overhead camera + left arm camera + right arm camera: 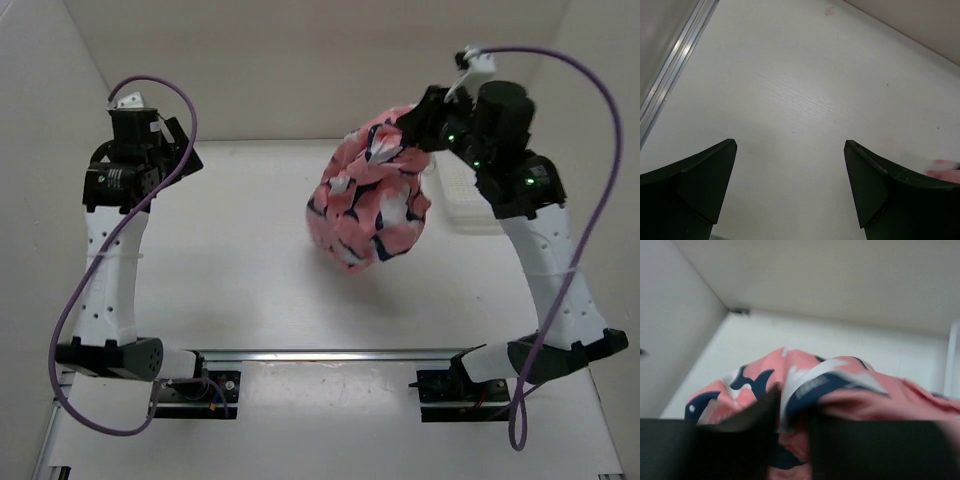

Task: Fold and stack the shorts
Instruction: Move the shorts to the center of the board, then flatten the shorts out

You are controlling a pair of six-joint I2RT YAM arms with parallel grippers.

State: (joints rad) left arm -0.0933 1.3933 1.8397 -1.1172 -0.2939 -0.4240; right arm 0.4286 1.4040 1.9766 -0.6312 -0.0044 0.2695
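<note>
Right gripper (412,122) is easing open on the soft salmon shorts (368,192), which dangle just below it as a crumpled, baggy lump (shark print all over) above the smooth white table (230,260). Left gripper (790,150) gapes wide, holding nothing.

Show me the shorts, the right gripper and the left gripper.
the shorts (368,205), top view, middle of the hanging bundle
right gripper (410,125), top view, between fingertips around the fabric
left gripper (789,144), left wrist view, between its open fingertips
</note>
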